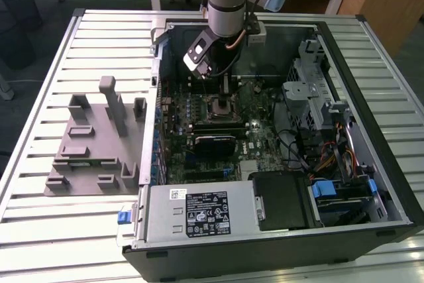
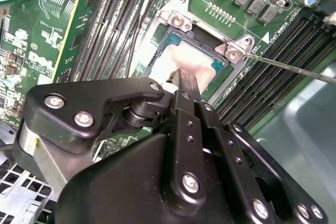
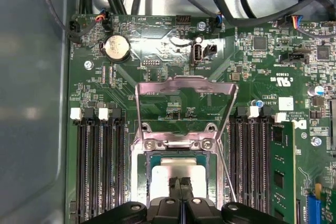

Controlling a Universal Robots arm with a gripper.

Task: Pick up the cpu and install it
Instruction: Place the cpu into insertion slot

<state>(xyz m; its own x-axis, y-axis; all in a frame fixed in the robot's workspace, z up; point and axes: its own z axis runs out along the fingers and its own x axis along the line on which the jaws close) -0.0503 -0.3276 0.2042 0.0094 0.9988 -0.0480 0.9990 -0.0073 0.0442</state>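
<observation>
The cpu [image 3: 178,166] lies flat in its socket on the green motherboard [image 3: 157,51], its silver top [image 2: 176,59] showing between the socket edges. The socket's metal load plate [image 3: 184,90] stands raised and its thin lever [image 2: 289,66] juts out to the side. My gripper [image 3: 181,182] hangs straight over the chip with its two black fingers [image 2: 186,85] pressed together, tips at or just above the silver top. In the exterior view the gripper [image 1: 224,89] reaches down into the open computer case [image 1: 371,64] above the socket [image 1: 222,107].
Memory slots [image 3: 100,166] flank the socket on both sides, and a green card [image 3: 281,166] stands close by. Black cables [image 3: 236,3] run along the case wall. A grey slotted tray [image 1: 93,144] sits on the exterior view's left; a power supply [image 1: 199,210] and drive cage [image 1: 311,97] crowd the case.
</observation>
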